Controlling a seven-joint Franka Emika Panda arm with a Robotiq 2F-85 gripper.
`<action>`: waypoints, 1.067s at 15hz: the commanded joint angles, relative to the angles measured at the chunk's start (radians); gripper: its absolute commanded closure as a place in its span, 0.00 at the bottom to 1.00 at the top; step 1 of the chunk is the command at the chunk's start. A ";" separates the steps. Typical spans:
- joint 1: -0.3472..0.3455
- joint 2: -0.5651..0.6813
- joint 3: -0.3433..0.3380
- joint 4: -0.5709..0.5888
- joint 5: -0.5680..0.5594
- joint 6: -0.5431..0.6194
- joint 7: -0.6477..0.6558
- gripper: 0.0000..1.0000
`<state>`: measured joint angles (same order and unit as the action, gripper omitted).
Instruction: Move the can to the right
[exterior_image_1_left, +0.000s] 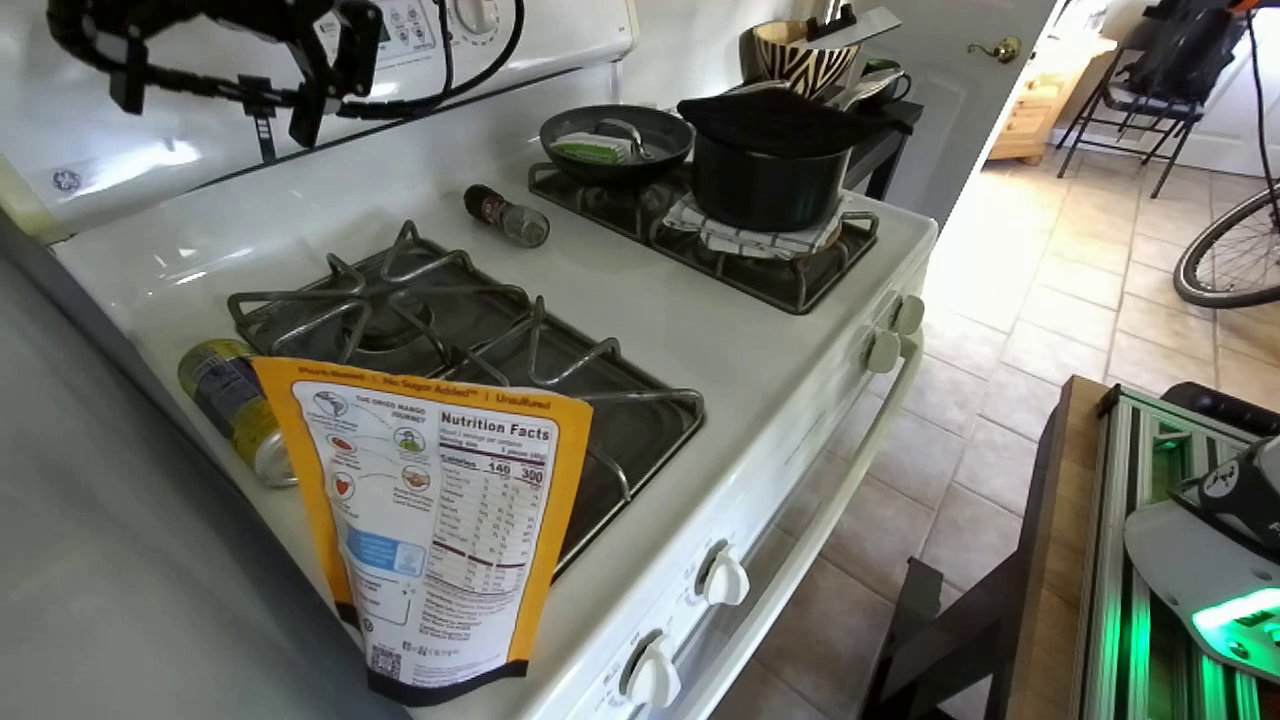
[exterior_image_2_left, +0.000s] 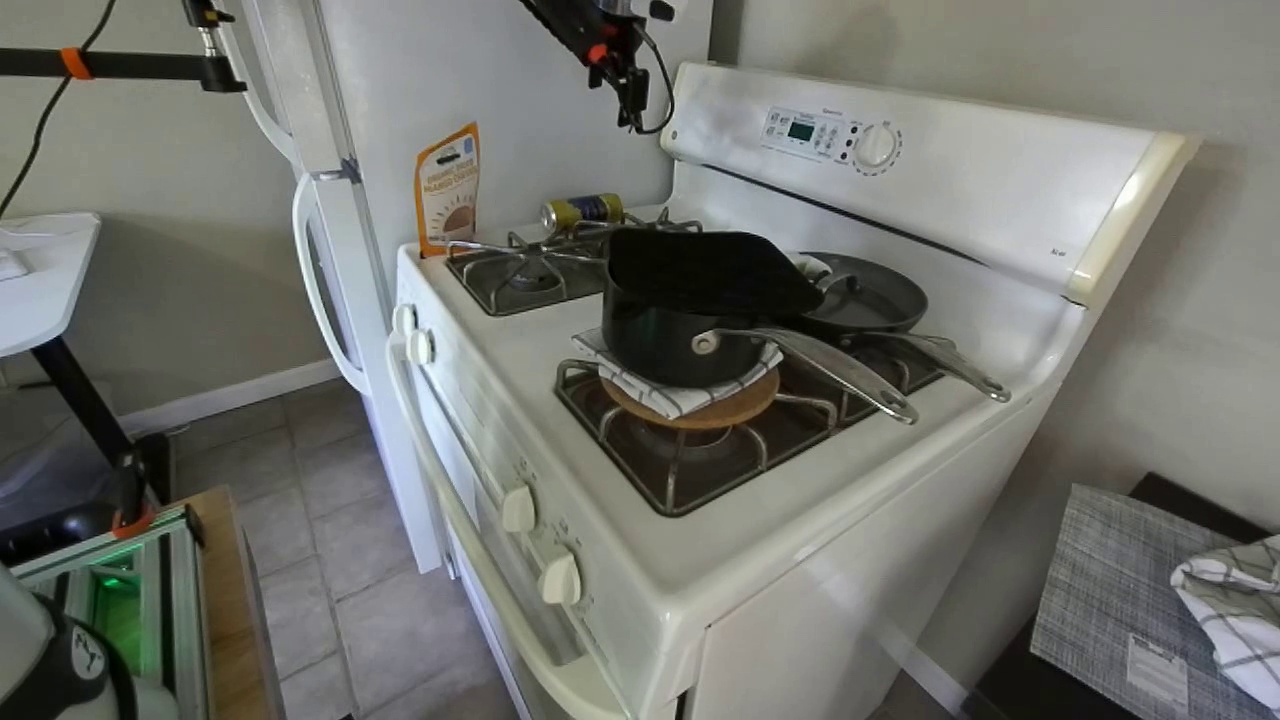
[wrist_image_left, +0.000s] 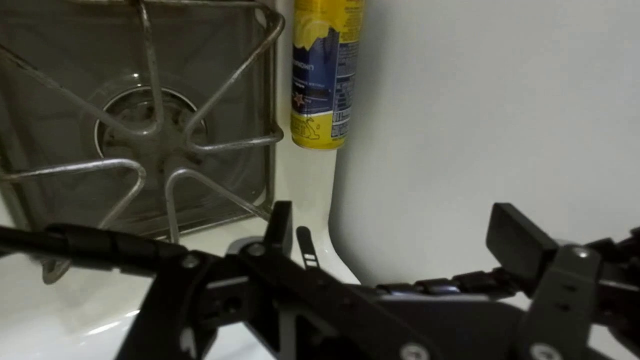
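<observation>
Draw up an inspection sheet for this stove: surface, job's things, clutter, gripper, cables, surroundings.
Surface: white stovetop with metal burner grates.
Job's things: yellow and blue can, lying on its side between a grate and the refrigerator.
Clutter: yellow packet standing upright; black pot on a checked cloth; frying pan; small jar lying on its side.
Gripper: open above the stovetop; nothing seen in its grasp.
Cables: black cable looping beside the gripper.
Surroundings: tiled floor and a dark chair beyond the stove.
</observation>
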<state>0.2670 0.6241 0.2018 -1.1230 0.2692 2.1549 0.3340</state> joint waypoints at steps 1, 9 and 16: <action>0.051 0.136 -0.042 0.149 -0.022 -0.050 0.141 0.00; 0.038 0.179 -0.029 0.175 0.000 -0.075 0.127 0.00; 0.045 0.345 -0.027 0.319 0.021 -0.112 0.147 0.00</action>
<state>0.2972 0.8791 0.1774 -0.9092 0.2884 2.0863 0.4460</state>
